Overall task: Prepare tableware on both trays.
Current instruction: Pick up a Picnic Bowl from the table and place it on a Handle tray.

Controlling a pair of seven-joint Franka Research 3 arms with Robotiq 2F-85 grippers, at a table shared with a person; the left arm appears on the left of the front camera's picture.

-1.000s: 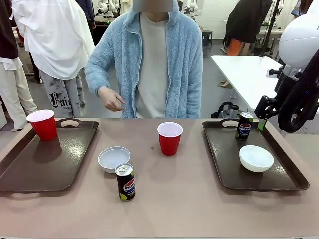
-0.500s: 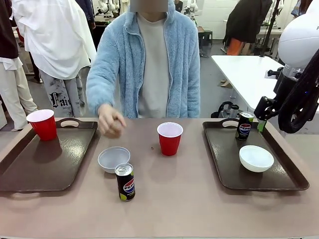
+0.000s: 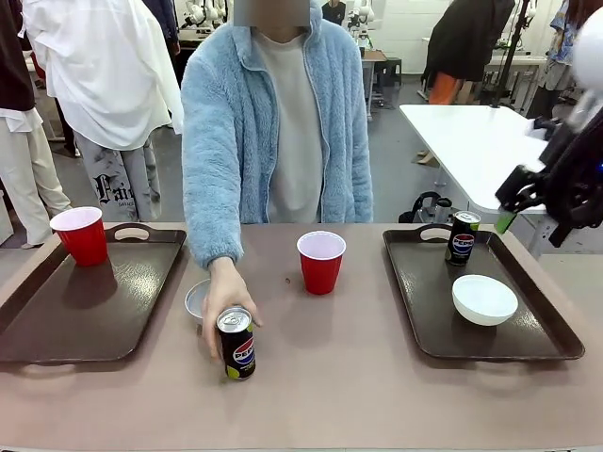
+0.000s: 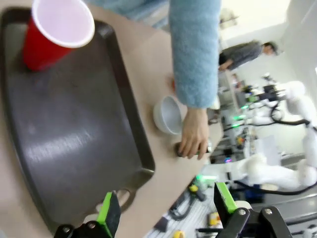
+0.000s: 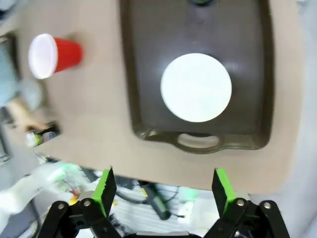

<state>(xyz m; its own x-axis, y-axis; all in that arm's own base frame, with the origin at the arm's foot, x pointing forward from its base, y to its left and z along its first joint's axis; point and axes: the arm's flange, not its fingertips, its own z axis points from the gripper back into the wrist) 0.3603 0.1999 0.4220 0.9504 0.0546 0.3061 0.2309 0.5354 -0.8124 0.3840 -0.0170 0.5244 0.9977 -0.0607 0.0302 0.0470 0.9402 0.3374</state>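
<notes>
Pepsi can (image 3: 237, 348) upright, axis vertical, hand (image 3: 219, 301) around it; left gripper (image 4: 166, 198), right gripper (image 5: 163, 183) agape, empty.

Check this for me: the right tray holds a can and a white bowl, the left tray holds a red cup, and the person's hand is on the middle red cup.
Wrong on the hand. The front view shows the person's hand on the Pepsi can standing on the table, not on the middle red cup. The rest stands.

Front can (image 3: 238, 347) and tray can (image 3: 462, 239) seemingly read Pepsi; trousers (image 3: 115, 195) "Fai".
</notes>
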